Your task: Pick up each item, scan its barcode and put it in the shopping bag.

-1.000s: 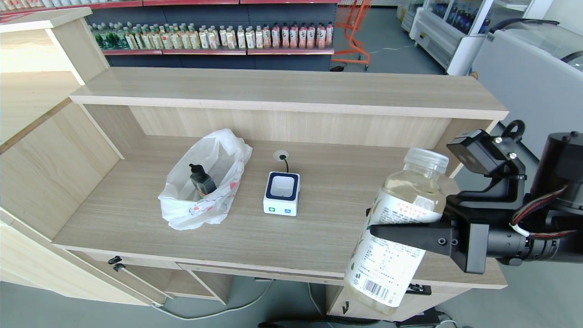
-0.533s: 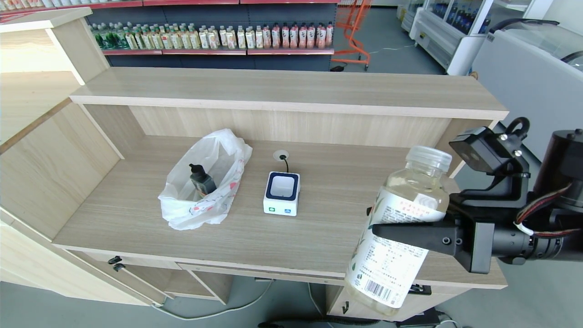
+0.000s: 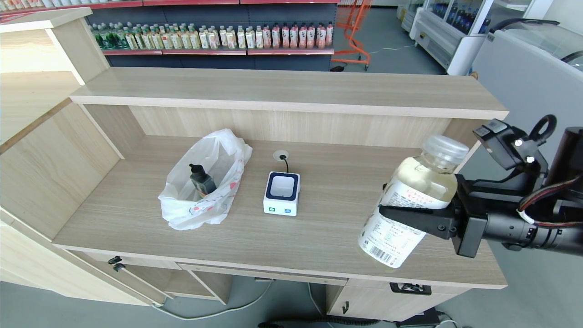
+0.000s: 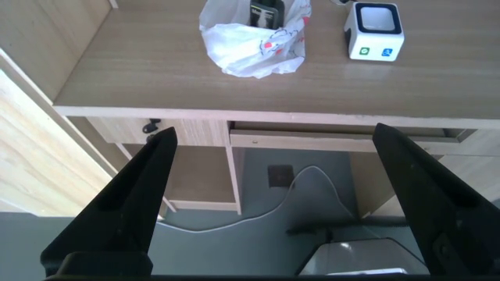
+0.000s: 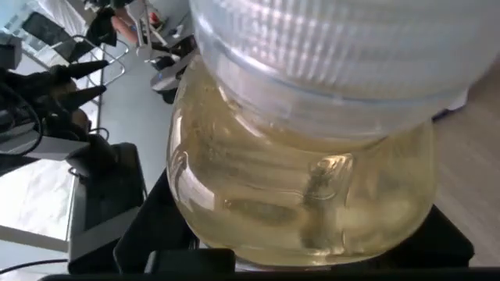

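Observation:
My right gripper is shut on a clear bottle of pale yellow drink with a white label and white cap. It holds the bottle tilted above the right end of the wooden counter, barcode low and facing me. The same bottle fills the right wrist view from the cap end. A white barcode scanner with a dark-framed window sits mid-counter. Left of it lies the white plastic shopping bag with a dark bottle inside. My left gripper hangs open in front of the counter's front edge, nothing between its fingers.
A raised wooden ledge runs behind the counter, and a side wall closes the left end. The scanner's cable goes into a hole behind it. Drawers sit under the front edge. Bare counter lies between scanner and bottle.
My right arm has shifted and turned the bottle a little, keeping it above the counter's right end. The bag, scanner and left arm have not moved.

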Controlling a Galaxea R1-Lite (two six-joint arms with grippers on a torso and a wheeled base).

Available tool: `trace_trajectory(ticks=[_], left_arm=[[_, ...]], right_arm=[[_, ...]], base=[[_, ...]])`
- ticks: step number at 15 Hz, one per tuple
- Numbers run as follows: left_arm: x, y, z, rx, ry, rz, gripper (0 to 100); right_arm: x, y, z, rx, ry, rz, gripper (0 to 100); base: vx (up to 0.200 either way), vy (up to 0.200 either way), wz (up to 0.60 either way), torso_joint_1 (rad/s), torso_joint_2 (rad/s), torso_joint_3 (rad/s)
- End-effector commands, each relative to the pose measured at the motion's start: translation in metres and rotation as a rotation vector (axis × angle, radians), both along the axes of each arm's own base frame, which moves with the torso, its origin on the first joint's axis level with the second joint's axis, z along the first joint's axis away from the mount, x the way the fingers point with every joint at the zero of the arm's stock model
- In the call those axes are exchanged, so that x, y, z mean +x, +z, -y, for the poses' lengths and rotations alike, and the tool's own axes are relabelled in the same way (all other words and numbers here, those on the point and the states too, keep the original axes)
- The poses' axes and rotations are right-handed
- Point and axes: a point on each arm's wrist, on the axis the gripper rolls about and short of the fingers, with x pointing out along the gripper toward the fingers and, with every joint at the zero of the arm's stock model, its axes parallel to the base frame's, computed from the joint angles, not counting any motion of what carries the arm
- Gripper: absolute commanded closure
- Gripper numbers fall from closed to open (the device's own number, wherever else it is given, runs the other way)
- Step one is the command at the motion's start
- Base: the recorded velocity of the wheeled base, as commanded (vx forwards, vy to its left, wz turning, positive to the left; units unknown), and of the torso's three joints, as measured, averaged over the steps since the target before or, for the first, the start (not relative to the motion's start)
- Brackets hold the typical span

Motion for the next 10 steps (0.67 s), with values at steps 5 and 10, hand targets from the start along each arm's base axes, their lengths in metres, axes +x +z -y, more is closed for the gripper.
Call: trace_trajectory(ticks=[5, 10], left_arm=[[0.0, 0.0, 0.0, 0.0, 0.0, 0.0, 0], [0.0, 0.0, 0.0, 0.0, 0.0, 0.0, 0]], right_arm=[[0.011, -0.019, 0.099, -0.491, -0.463, 0.467, 100], [0.006, -0.012, 0.101, -0.618, -0.534, 0.582, 100]], base=[[0.0, 0.0, 0.0, 0.0, 0.0, 0.0], [0.0, 0.0, 0.0, 0.0, 0.0, 0.0]])
